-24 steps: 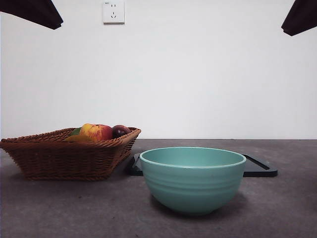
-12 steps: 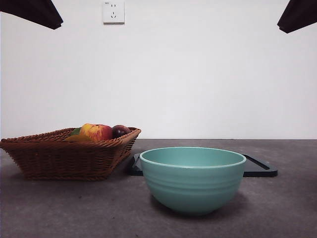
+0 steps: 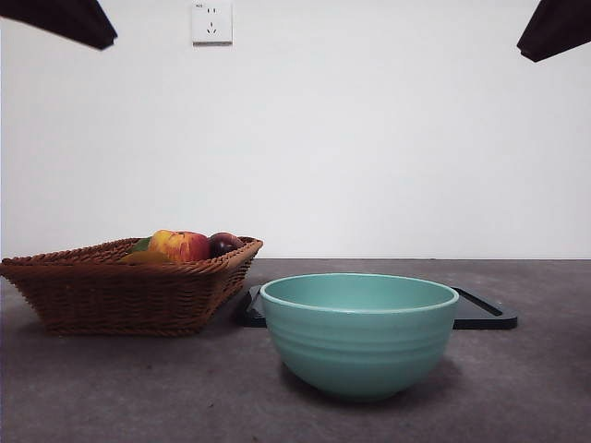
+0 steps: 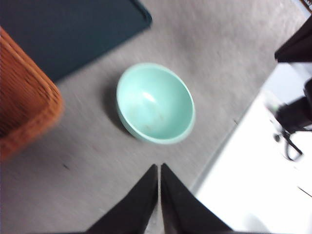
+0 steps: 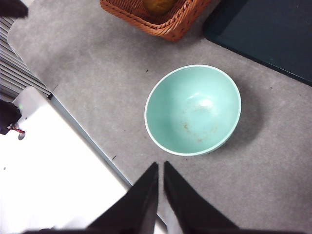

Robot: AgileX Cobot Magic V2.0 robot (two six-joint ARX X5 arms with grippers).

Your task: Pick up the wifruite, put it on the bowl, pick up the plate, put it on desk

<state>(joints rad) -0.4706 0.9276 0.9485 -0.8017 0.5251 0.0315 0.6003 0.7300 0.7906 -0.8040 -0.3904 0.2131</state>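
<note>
Both grippers, left (image 4: pixel 159 168) & right (image 5: pixel 161 166), hang high w/ jaws pressed together above empty bowl (image 3: pixel 359 332) on desk (image 3: pixel 138 388).

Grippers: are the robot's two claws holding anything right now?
Left gripper: shut, holding nothing, high above the bowl.
Right gripper: shut, holding nothing.

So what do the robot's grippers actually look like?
Each ends in two plain black jaws, long and tapering to a narrow tip, like a pointed beak. The left gripper and right gripper look alike in the wrist views, matte, with no markings or cables showing on them. In the front view only dark tips show at the top corners.
</note>
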